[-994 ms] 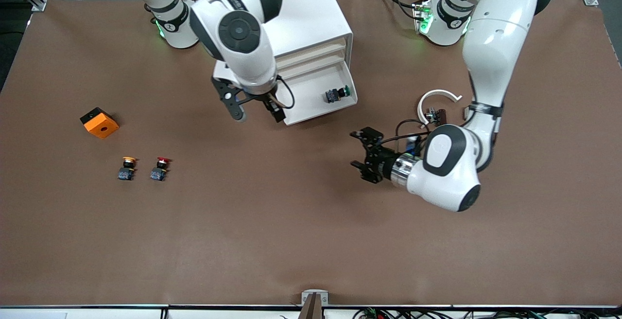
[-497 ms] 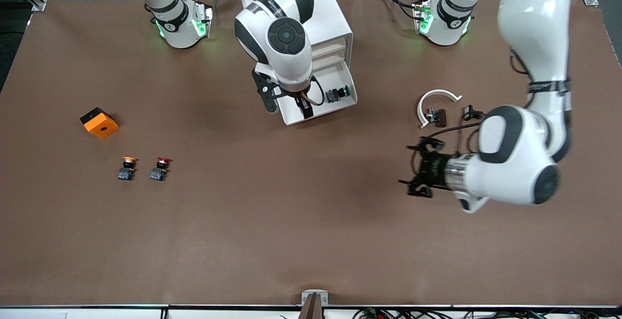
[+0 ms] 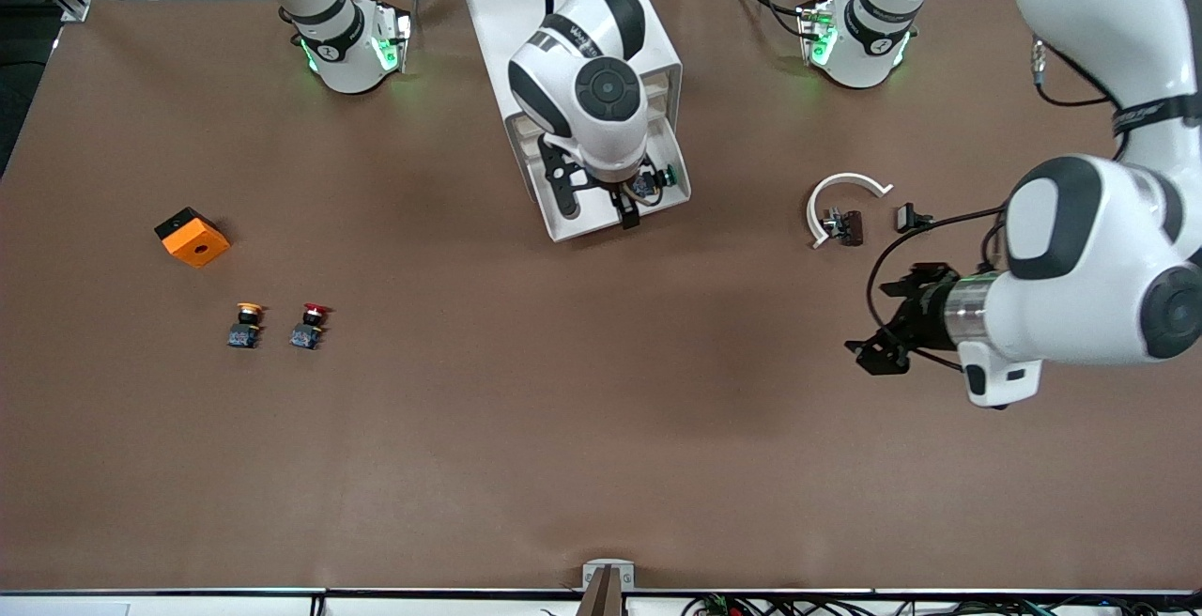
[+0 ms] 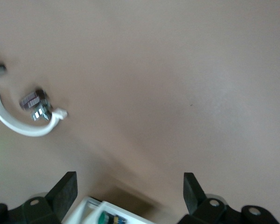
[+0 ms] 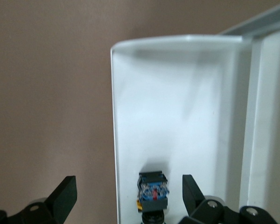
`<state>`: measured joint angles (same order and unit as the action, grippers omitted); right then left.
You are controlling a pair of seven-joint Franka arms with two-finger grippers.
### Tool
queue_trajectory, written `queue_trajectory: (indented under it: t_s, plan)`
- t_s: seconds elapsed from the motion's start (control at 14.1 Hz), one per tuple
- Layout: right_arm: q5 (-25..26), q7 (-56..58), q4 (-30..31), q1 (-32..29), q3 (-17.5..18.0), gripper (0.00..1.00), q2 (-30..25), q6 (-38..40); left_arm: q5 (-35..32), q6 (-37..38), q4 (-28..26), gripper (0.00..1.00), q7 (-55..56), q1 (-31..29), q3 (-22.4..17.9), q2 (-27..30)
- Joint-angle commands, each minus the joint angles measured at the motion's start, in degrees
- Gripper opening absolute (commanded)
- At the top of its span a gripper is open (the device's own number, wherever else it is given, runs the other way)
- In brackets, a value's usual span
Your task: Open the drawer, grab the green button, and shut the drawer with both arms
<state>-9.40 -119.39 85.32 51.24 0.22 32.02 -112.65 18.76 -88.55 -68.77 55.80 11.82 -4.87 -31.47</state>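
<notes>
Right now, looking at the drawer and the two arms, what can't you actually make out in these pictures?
- Button: front view, mostly hidden under the right gripper; right wrist view, its cap cut off by the edge.
- Drawer: front view, the right arm covers part of its inside.
- Left gripper: front view, open over bare table, fingertips too dark to separate.
- Small parts by the white ring: both views, too small and blurred to identify.

Even overhead light, soft shadows under both arms; the table (image 4: 186, 70) below the left gripper (image 4: 130, 196) looks smeared.
</notes>
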Motion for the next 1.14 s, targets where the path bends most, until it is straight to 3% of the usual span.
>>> queue_trajectory:
  t_s: [0.0, 0.21, 0.5, 1.06]
  plan:
    - [-1.0, -1.4, -1.7, 2.3, -0.6, 1.00, 1.7, -0.7, -1.2, 0.5, -2.0, 1.00, -9.8, -1.6, -0.2, 3.3]
    - [-1.0, -0.8, -2.0, 3.2, -0.6, 1.00, 4.3, -1.3, -6.3, 0.4, -2.0, 1.00, -11.3, -0.9, 0.3, 4.6]
    - [-1.2, -0.9, -3.4, 3.4, -0.4, 1.00, 6.9, -2.0, -14.5, -1.7, -2.3, 1.00, -14.9, -0.7, 6.5, 4.9]
    - [-2.5, -0.5, -3.4, 4.9, -0.3, 1.00, 8.2, -4.5, -16.6, -11.5, -10.8, 1.00, -16.5, -0.4, 10.6, 6.5]
